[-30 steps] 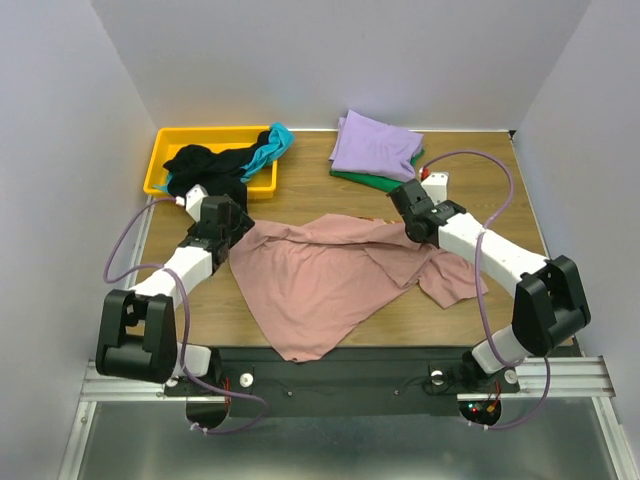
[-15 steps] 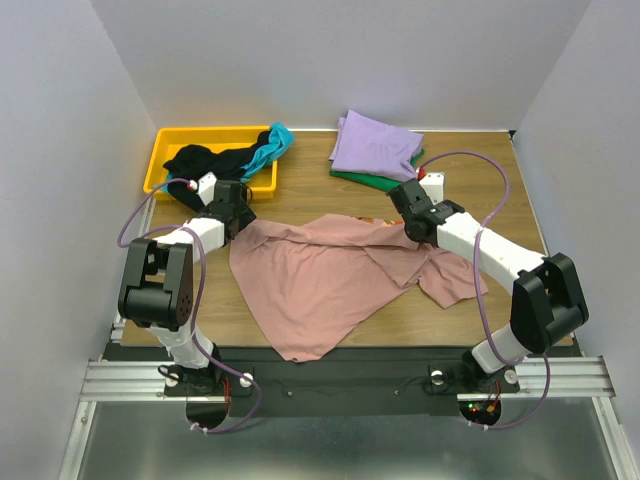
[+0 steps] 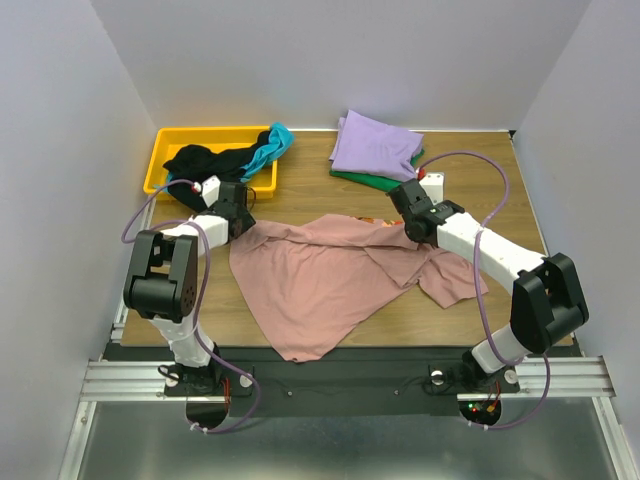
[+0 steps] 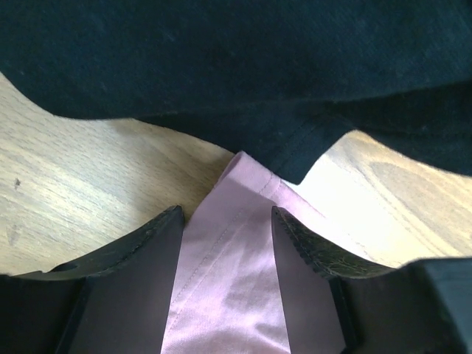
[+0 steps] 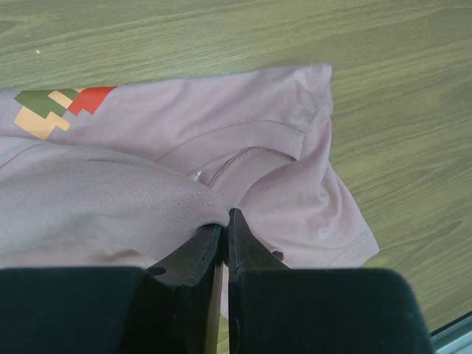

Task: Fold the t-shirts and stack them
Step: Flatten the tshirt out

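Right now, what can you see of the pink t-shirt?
The pink t-shirt is soft, dusty-pink cloth. It lies rumpled and partly doubled over itself across the middle of the wooden table. A blocky print in red, olive and peach shows near its neckline. The right pincer is shut on a fold by the neckline. The left pincer stands open astride a stitched corner at its far left edge, whose tip meets the black t-shirt.

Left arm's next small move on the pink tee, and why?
Probably close the left gripper: its jaws stand open astride a hemmed corner of the dusty-pink cloth t-shirt, right by the black cloth t-shirt, while the right gripper is shut on it near the collar.
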Robot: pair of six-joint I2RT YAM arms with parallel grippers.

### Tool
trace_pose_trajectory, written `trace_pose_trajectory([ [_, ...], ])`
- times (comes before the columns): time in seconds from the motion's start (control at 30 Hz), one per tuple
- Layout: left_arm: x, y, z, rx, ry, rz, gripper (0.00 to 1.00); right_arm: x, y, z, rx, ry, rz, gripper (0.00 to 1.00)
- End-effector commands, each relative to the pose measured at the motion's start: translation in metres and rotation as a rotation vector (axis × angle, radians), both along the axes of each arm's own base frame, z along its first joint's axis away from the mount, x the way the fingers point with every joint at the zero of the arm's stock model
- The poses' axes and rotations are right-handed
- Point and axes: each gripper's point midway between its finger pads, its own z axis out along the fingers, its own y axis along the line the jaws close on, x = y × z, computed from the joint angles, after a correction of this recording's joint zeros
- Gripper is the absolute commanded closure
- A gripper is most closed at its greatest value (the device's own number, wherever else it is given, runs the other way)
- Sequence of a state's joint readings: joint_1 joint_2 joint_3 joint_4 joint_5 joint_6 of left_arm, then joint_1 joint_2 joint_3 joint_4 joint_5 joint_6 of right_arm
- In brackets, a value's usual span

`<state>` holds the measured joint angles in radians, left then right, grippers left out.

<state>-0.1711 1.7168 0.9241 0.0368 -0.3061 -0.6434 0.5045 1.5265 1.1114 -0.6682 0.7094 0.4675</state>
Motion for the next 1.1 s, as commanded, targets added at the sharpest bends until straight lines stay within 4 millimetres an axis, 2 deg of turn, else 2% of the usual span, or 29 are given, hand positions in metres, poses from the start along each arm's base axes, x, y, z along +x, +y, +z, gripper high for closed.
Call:
trace_pose_trajectory([
  [0.0, -0.01, -0.002, -0.004, 0.036, 0.033, -0.007, 0.38, 0.006, -0.001, 0.01, 0.023, -0.063, -0.016, 0.95],
  [0.1, -0.007, 0.0, -0.012, 0.049, 0.058, 0.01, 0.38, 0.005, 0.0, 0.01, 0.028, -0.059, -0.011, 0.95],
  [0.27, 0.006, 0.003, -0.004, 0.07, 0.052, 0.035, 0.38, 0.002, -0.001, 0.009, 0.034, -0.059, -0.01, 0.95],
  [0.4, 0.008, 0.0, -0.012, 0.067, 0.077, 0.026, 0.38, 0.001, -0.002, 0.012, 0.037, -0.066, -0.009, 0.96],
  [0.5, 0.006, 0.0, -0.017, 0.072, 0.098, 0.023, 0.44, 0.001, -0.002, 0.014, 0.037, -0.074, -0.009, 0.96],
  [0.63, -0.003, -0.004, -0.018, 0.093, 0.107, 0.011, 0.63, 0.002, -0.002, 0.017, 0.045, -0.085, -0.014, 0.96],
  [0.67, -0.006, -0.004, -0.019, 0.099, 0.115, 0.003, 0.84, 0.002, -0.002, 0.019, 0.048, -0.09, -0.015, 0.96],
  [0.7, -0.006, -0.005, -0.019, 0.098, 0.112, 0.001, 0.96, 0.002, -0.002, 0.019, 0.048, -0.09, -0.015, 0.96],
  [0.73, -0.007, -0.006, -0.019, 0.093, 0.113, -0.004, 1.0, 0.002, -0.002, 0.022, 0.052, -0.098, -0.015, 0.96],
  [0.87, -0.008, -0.008, -0.003, 0.093, 0.079, -0.014, 1.0, 0.004, -0.003, 0.037, 0.057, -0.137, -0.016, 0.96],
  [0.9, -0.006, -0.009, 0.015, 0.085, 0.035, -0.01, 1.0, 0.004, -0.004, 0.041, 0.051, -0.146, -0.014, 0.96],
  [0.97, -0.008, -0.012, 0.034, 0.086, -0.011, -0.016, 1.0, 0.006, -0.006, 0.062, 0.065, -0.2, -0.018, 0.97],
  [1.0, -0.008, -0.011, 0.058, 0.083, -0.073, -0.003, 1.0, 0.007, -0.008, 0.07, 0.055, -0.22, -0.019, 0.97],
  [1.03, -0.01, -0.013, 0.071, 0.085, -0.102, -0.002, 1.0, 0.006, -0.01, 0.083, 0.064, -0.254, -0.022, 0.97],
  [1.07, -0.013, -0.016, 0.097, 0.071, -0.167, -0.002, 1.0, 0.007, -0.012, 0.099, 0.068, -0.293, -0.028, 0.97],
])
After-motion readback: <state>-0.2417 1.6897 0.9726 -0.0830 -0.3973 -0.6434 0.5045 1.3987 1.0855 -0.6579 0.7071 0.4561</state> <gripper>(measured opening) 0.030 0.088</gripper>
